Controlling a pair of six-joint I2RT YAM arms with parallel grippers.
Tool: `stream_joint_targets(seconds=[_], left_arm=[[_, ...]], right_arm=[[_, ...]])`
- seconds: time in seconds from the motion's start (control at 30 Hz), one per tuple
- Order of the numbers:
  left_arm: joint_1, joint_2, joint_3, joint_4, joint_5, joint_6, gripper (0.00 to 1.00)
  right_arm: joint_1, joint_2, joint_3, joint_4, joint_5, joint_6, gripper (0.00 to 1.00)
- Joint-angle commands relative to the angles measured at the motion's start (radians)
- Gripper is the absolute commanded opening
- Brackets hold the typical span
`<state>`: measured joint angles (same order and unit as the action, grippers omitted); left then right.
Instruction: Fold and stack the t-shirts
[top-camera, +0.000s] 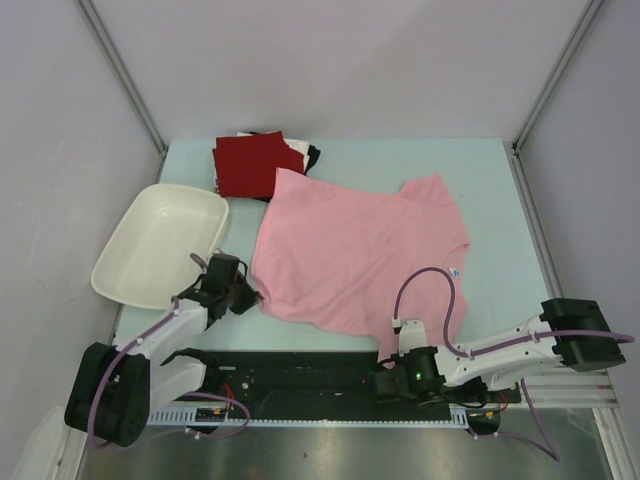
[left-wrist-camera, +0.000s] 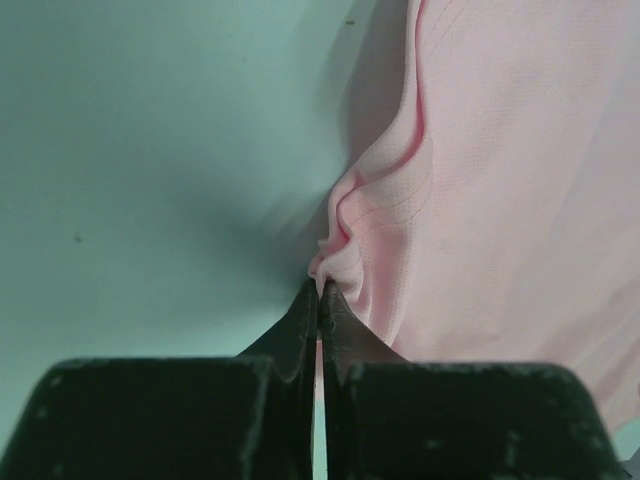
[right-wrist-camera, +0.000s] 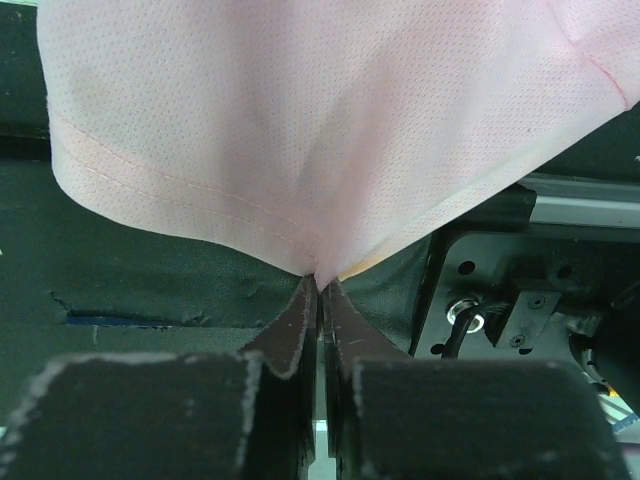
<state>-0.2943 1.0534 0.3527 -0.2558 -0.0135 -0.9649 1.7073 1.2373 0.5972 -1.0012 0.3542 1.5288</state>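
Note:
The light pink t-shirt (top-camera: 350, 250) lies spread open in the middle of the pale green table (top-camera: 480, 170). My left gripper (top-camera: 250, 292) is at its near left edge. In the left wrist view the left gripper (left-wrist-camera: 320, 285) is shut on a bunched fold of the pink cloth (left-wrist-camera: 500, 200). My right gripper (top-camera: 388, 352) is at the near right corner of the shirt, over the black base rail. In the right wrist view it (right-wrist-camera: 322, 283) is shut on the hem, and the cloth (right-wrist-camera: 300, 120) hangs from the pinch. Behind, a folded dark red t-shirt (top-camera: 248, 163) tops a stack with white and black edges (top-camera: 305, 153) showing.
A white plastic tub (top-camera: 160, 245) stands at the left, beside my left arm. The black base rail (top-camera: 300, 375) runs along the near edge. Grey walls with metal posts (top-camera: 125, 75) close in the table on three sides.

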Motion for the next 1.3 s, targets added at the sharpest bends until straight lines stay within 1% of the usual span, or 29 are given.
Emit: stream_joint_targets(seconds=[0.0, 0.07, 0.13, 0.2, 0.37, 0.43, 0.47, 0.57, 0.6, 0.73, 0.8, 0.9, 1.03, 1.1, 1.13, 1.2, 1.27], left_arm=[[-0.003, 0.034, -0.02, -0.051, -0.02, 0.054, 0.0], [-0.005, 0.043, -0.003, -0.053, -0.022, 0.072, 0.0], [-0.003, 0.037, 0.012, -0.066, -0.017, 0.086, 0.0], [-0.003, -0.002, 0.035, -0.08, -0.005, 0.097, 0.0], [-0.005, -0.114, 0.11, -0.161, -0.002, 0.124, 0.0], [-0.003, -0.148, 0.143, -0.207, -0.008, 0.135, 0.0], [-0.002, -0.159, 0.17, -0.215, -0.006, 0.138, 0.0], [0.0, -0.184, 0.218, -0.241, 0.003, 0.137, 0.0], [-0.002, -0.19, 0.229, -0.25, 0.001, 0.135, 0.0], [0.006, -0.191, 0.275, -0.252, -0.011, 0.135, 0.0], [0.018, -0.173, 0.307, -0.261, -0.017, 0.138, 0.0], [0.052, -0.153, 0.333, -0.261, -0.003, 0.146, 0.0], [0.104, -0.136, 0.354, -0.25, 0.006, 0.152, 0.0], [0.115, -0.119, 0.365, -0.246, 0.006, 0.153, 0.0], [0.125, -0.112, 0.37, -0.241, 0.035, 0.158, 0.0], [0.127, -0.093, 0.382, -0.234, 0.04, 0.16, 0.0], [0.129, -0.073, 0.39, -0.221, 0.041, 0.158, 0.0]], right_arm=[[0.006, 0.024, -0.014, 0.052, 0.012, 0.04, 0.0], [0.006, 0.013, -0.014, 0.033, 0.025, 0.048, 0.0], [0.006, -0.036, -0.008, 0.0, 0.057, 0.065, 0.0], [0.006, -0.111, 0.01, -0.078, 0.092, 0.085, 0.0], [0.006, -0.242, 0.128, -0.314, 0.265, 0.134, 0.0], [-0.001, -0.281, 0.179, -0.371, 0.334, 0.148, 0.0], [-0.009, -0.292, 0.196, -0.42, 0.353, 0.148, 0.0], [-0.052, -0.335, 0.248, -0.49, 0.426, 0.136, 0.0], [-0.063, -0.349, 0.256, -0.5, 0.457, 0.133, 0.0], [-0.149, -0.416, 0.279, -0.508, 0.502, 0.067, 0.0], [-0.233, -0.455, 0.279, -0.45, 0.486, 0.007, 0.0], [-0.317, -0.489, 0.292, -0.482, 0.505, 0.051, 0.0], [-0.419, -0.522, 0.32, -0.491, 0.545, 0.011, 0.0], [-0.48, -0.532, 0.331, -0.485, 0.543, -0.036, 0.0], [-0.497, -0.535, 0.332, -0.459, 0.542, -0.062, 0.0], [-0.54, -0.535, 0.332, -0.445, 0.525, -0.1, 0.0], [-0.558, -0.533, 0.334, -0.447, 0.517, -0.107, 0.0]])
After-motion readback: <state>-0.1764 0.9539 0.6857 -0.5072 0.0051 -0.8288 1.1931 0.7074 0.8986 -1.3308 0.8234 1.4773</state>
